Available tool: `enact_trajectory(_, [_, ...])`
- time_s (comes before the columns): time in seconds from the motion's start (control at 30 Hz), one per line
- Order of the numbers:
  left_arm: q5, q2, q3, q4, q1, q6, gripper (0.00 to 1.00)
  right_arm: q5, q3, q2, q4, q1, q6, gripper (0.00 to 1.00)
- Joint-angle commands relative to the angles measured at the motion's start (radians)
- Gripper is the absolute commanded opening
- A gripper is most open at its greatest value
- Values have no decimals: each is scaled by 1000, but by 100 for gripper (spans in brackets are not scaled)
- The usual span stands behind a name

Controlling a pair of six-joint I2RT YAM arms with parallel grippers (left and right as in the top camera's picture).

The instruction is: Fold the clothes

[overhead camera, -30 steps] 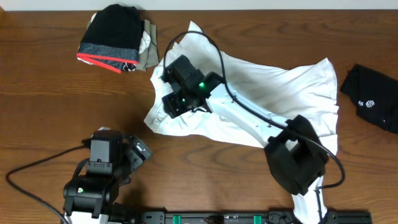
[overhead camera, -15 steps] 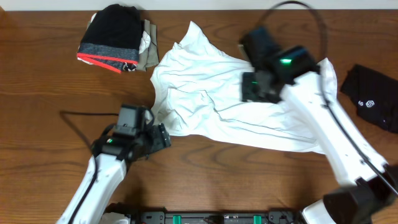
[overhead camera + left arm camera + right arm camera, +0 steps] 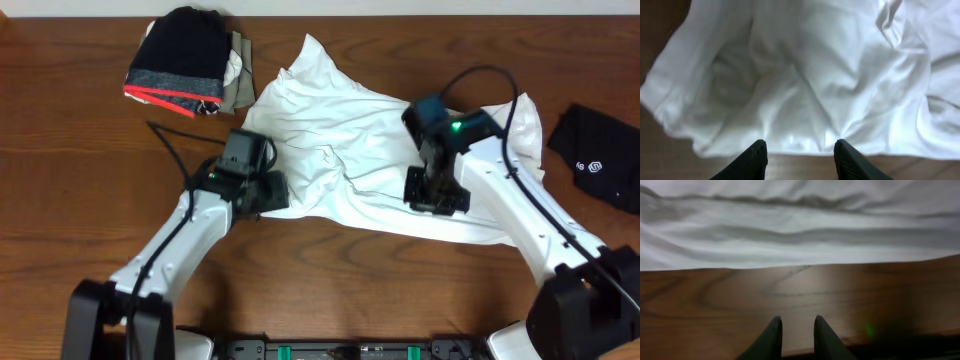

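The clothes here are chiefly a wrinkled white T-shirt (image 3: 340,150) spread across the middle of the table, and a black garment (image 3: 600,155) with a small white logo at the right edge. My left gripper (image 3: 272,190) is at the shirt's lower left edge. In the left wrist view the left gripper (image 3: 800,150) is partly open, with the white T-shirt's hem (image 3: 805,115) at its tips. My right gripper (image 3: 438,200) hangs over the lower hem. The right gripper (image 3: 796,325) is open by a narrow gap with only bare wood between its fingers, and the white T-shirt (image 3: 790,235) lies beyond.
A pile of folded clothes (image 3: 185,55), dark with a red stripe, sits at the back left. Black cables (image 3: 170,140) trail from both arms. Brown wooden table (image 3: 60,200) lies all around.
The left arm has reached forward to the shirt's lower left edge. The right arm has swung from the shirt's left part to its lower hem. Both grippers' fingers have drawn closer together.
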State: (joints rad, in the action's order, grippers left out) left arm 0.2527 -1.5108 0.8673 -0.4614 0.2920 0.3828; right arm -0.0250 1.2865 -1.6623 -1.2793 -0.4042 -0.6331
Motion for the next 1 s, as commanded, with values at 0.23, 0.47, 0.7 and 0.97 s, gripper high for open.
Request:
enact_trajectory(0.23, [-12, -119, 16, 4, 1, -31, 46, -62, -214, 0, 157, -8, -71, 26])
enact_trajectory(0.47, [-37, -158, 16, -9, -18, -18, 46, -81, -348, 0, 320, 65, -68, 30])
enact_trajectory(0.7, [-36, -159, 16, -80, -104, -4, 46, -81, -397, 0, 376, 205, -31, 32])
enact_trajectory(0.97, [-37, -159, 16, -139, -190, -4, 46, -75, -415, 0, 433, 270, 0, 41])
